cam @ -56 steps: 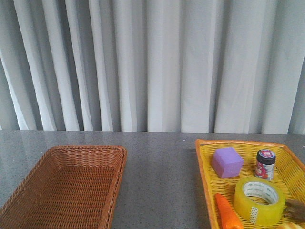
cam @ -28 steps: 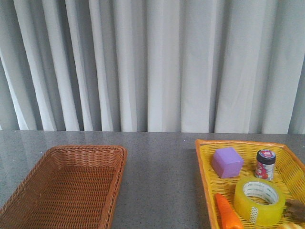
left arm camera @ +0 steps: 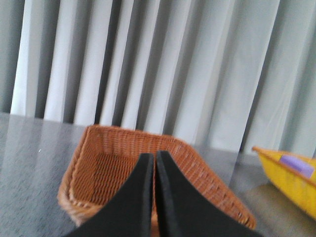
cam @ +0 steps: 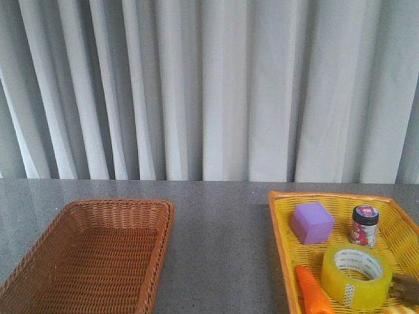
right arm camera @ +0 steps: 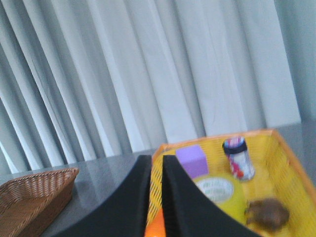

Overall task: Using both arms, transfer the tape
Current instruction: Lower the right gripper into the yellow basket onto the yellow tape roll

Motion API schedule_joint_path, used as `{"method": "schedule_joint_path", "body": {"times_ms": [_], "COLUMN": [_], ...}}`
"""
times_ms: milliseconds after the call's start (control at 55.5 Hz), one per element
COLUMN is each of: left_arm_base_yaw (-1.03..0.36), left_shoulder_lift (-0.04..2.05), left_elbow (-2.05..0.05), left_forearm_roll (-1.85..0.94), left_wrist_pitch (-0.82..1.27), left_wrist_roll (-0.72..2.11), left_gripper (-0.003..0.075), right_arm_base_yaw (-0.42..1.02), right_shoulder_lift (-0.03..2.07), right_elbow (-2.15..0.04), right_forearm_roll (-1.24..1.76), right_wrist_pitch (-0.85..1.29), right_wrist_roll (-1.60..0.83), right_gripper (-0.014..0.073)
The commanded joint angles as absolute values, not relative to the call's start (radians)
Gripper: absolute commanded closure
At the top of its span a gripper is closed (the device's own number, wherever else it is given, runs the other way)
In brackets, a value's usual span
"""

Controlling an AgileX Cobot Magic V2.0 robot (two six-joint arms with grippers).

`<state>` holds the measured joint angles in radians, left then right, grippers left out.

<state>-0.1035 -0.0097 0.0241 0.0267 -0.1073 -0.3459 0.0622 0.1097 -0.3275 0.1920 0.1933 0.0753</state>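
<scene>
The tape (cam: 356, 275), a wide yellow roll with a white core, lies flat in the yellow basket (cam: 280, 242) at the front right, next to an orange carrot (cam: 313, 296). Neither arm shows in the front view. In the right wrist view my right gripper (right arm camera: 156, 160) has its jaws nearly together and empty, raised short of the basket's near rim, with the tape (right arm camera: 222, 195) beyond it. In the left wrist view my left gripper (left arm camera: 153, 157) is shut and empty, raised in front of the brown wicker basket (left arm camera: 113, 168).
The yellow basket also holds a purple cube (cam: 312, 222), a small black-lidded jar (cam: 364, 225) and a brown object (cam: 407, 288) at the right edge. The empty brown wicker basket (cam: 91, 255) stands at the front left. A grey curtain hangs behind the table.
</scene>
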Motion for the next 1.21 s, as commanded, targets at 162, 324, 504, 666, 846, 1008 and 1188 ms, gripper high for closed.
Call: {"method": "schedule_joint_path", "body": {"times_ms": [162,324,504,666,846,1008,1188], "left_arm_base_yaw": [-0.101,-0.101,-0.101,-0.101,-0.101,-0.101,-0.101], "left_shoulder_lift": [-0.027,-0.027,-0.027,-0.027,-0.027,-0.027,-0.027], "left_elbow": [0.01,0.01,0.01,0.01,0.01,0.01,0.01], "left_forearm_roll": [0.02,0.02,0.02,0.02,0.02,0.02,0.02], "left_wrist_pitch": [-0.243,-0.242,-0.224,-0.173,-0.16,-0.153,-0.108], "left_wrist_roll": [-0.38,-0.38,-0.38,-0.38,-0.38,-0.38,-0.38], "left_gripper": [0.0726,0.0726,0.0726,0.0726,0.0726,0.0725,0.0715], "right_arm_base_yaw": [0.054,0.054,0.054,0.054,0.015,-0.082,-0.114], "right_shoulder_lift": [0.336,0.446,0.654,0.895,1.126,1.299,1.435], "right_elbow": [-0.616,-0.723,-0.905,-1.05,-1.135,-1.162,-1.208], "right_forearm_roll": [0.185,0.185,0.135,0.052,0.027,0.031,0.029], "right_wrist_pitch": [0.116,0.006,0.149,0.237,0.246,0.266,0.324], "right_wrist_roll": [-0.099,-0.156,-0.224,-0.224,-0.208,-0.156,-0.154], "right_gripper": [0.0229,0.0085,0.0081,0.0081,0.0082,0.0082,0.0082]}}
